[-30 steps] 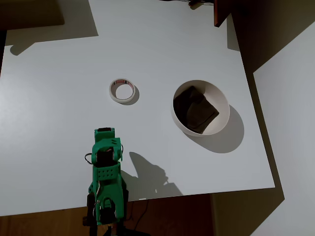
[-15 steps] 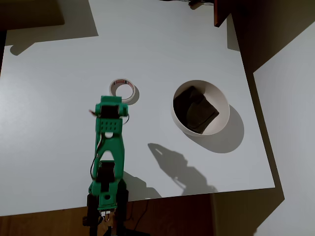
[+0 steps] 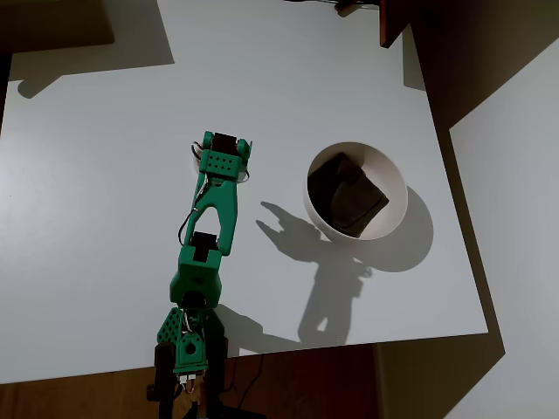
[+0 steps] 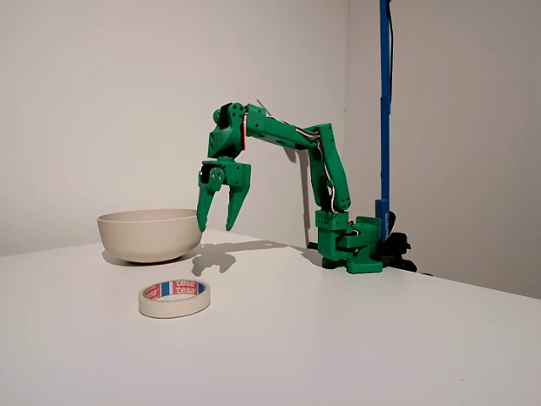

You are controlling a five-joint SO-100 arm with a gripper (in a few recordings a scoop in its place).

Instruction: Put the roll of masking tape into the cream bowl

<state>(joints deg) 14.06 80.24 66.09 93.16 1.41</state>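
From the overhead view, your green arm reaches up the table [image 3: 87,175] and its wrist sits right over the spot where the tape lies, so the roll is almost wholly covered; at most a pale sliver peeks out beside the wrist, too little to be sure of. The cream bowl [image 3: 397,188] stands to the right, well apart from the arm, with a dark brown patch [image 3: 347,195] lying inside it. You cannot read the fingers from above, since the wrist hides them. In the fixed view, the gripper [image 4: 216,227] hangs in the air with its fingers pointing down and spread moderately apart, holding nothing. The roll of masking tape [image 4: 175,298] lies flat on the table in the foreground, below the fingertips in the picture, with the bowl to the left behind it. How far the fingers stand above the roll is hard to tell here, as depth is flattened. The roll looks light and stiff, a thin ring likely to slide on the smooth top; you would do best with one finger inside the core and one outside, pinching the wall.
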